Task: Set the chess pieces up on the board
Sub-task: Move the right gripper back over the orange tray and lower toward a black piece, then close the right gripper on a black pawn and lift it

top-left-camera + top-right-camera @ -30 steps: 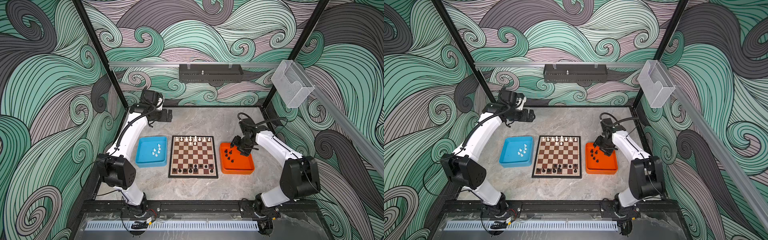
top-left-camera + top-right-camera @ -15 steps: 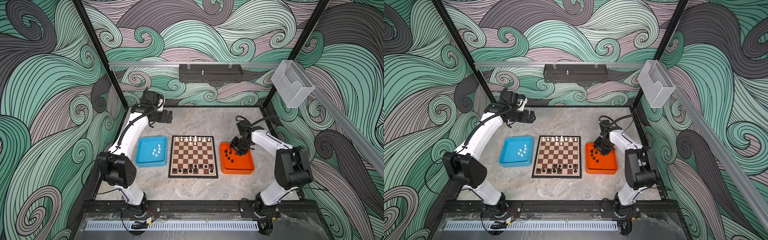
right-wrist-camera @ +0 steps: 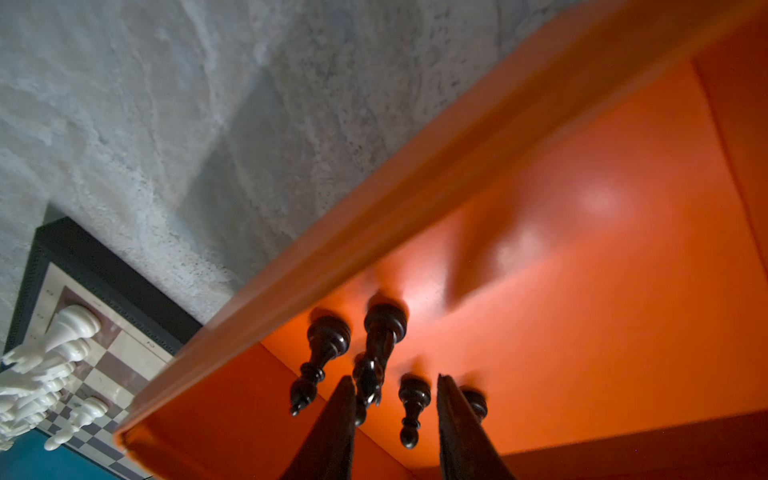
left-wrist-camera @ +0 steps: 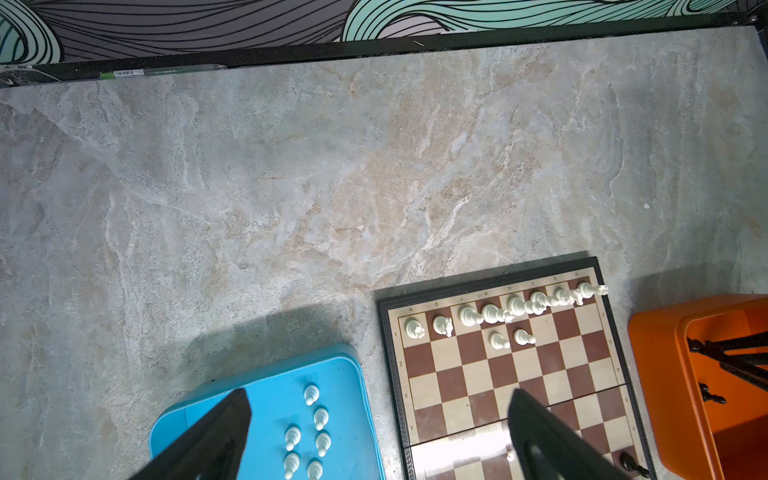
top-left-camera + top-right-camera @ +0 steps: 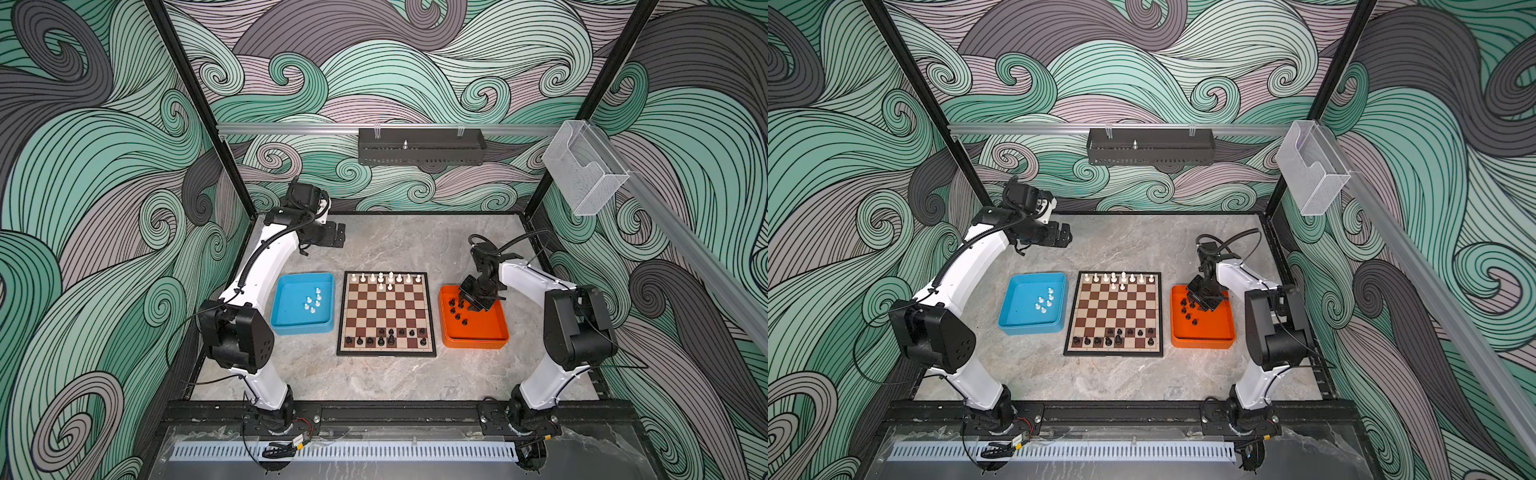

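Chessboard: the chessboard lies flat in the middle of the tabletop.
Pieces on it: a full row of white pieces stands on the far edge, with two white pawns just in front. The black pieces fill part of the two near rows. The middle rows are bare.
Trays: the blue tray on the left holds six white pawns. The orange tray on the right holds a few black chessmen. Each tray is near the board but apart from it, with a strip of tabletop between.
Open room: wide bare tabletop lies behind the far edge and in front of the near edge.
Right hand: the right hand is low inside the orange tray, close to the wall on the board side. Its fingers stand only a little apart. A black pawn shows in the gap, with orange on both sides of it.
Left hand: the left hand is spread wide and holds nothing. It hangs over the far left tabletop, well apart from the board.
Change: the right arm has drawn its elbow inward since a second ago. The left arm and the pieces on the board keep their places.
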